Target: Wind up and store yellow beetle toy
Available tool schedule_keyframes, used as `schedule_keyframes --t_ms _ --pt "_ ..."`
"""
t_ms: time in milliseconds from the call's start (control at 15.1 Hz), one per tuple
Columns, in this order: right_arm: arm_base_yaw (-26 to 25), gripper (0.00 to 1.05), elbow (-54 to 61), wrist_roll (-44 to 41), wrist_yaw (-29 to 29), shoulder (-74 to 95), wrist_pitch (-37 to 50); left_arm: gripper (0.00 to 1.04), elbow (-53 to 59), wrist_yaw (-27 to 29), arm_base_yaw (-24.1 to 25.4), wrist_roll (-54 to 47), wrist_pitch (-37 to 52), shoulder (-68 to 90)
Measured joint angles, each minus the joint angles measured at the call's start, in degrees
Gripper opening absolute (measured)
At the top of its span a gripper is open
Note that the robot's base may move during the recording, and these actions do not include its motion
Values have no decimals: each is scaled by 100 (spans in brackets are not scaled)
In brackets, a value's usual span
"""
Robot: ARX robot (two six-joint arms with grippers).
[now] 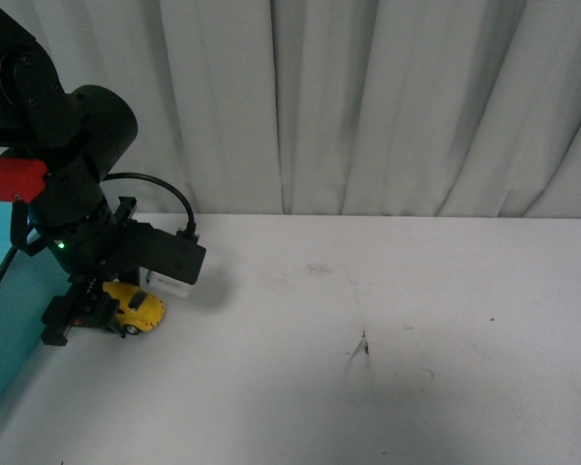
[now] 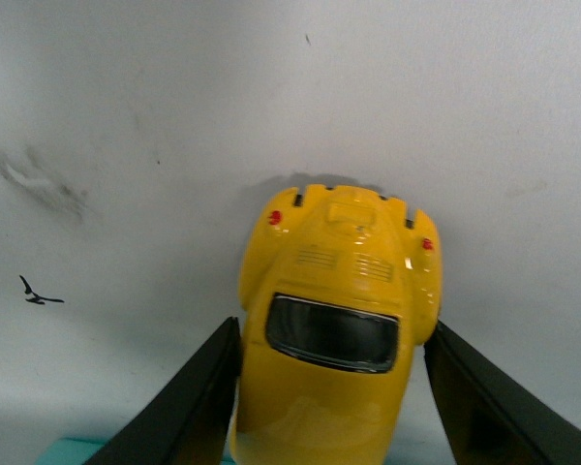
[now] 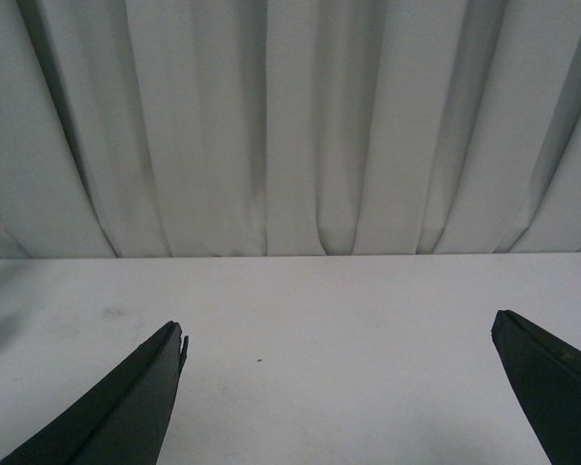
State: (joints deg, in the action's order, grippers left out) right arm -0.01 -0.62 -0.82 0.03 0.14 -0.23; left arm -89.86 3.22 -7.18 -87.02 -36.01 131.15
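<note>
The yellow beetle toy is a small glossy car at the left side of the white table, low over or on its surface. My left gripper is closing around it. In the left wrist view the toy fills the middle, dark window up, and the black fingers are on either side of it. My right gripper stands open over bare table with nothing between its fingertips. It is out of the front view.
A turquoise box stands at the table's left edge, right beside the left arm. Its edge shows under the left gripper. A small black mark lies mid-table. White curtains hang behind the table.
</note>
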Motion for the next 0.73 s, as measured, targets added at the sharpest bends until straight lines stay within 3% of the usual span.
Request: schedule_keyframes --t_ms 66,132,463,595,727 --pt "0 98 0 0 0 0 0 46 -28 -11 -42 -48 9 0" --pt "0 98 0 0 0 0 0 42 -33 -59 -87 -85 136 0" --pt "0 98 0 0 0 0 0 41 -48 -527 -337 175 -133 -87" --pt "0 98 0 0 0 0 0 41 -37 -901 -463 516 -487 -437" --pt "0 98 0 0 0 0 0 40 -153 -1720 -503 1095 -925 -1303"
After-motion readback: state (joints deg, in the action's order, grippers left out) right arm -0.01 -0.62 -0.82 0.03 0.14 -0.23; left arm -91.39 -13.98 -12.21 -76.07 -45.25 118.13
